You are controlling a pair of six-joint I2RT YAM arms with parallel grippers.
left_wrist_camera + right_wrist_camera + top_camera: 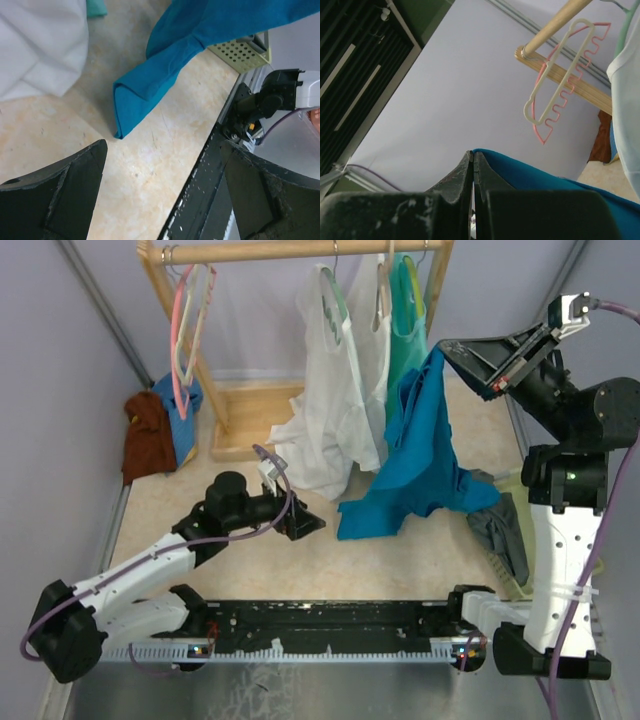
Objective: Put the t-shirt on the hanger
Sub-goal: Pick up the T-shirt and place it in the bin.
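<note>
Nearest to us, low over the table [300,575], our left gripper [305,525] has its jaws wide apart and holds nothing. On the wooden rail [300,250] the hanger [552,62] hangs bare. The t-shirt [420,455] dangles from our right gripper [447,346] — jaws pressed together on the cloth — with its lower end hanging free above the table. We judge that the lifting step is in hand. The next move is for our left gripper to take hold of the shirt's hanging lower edge.
</note>
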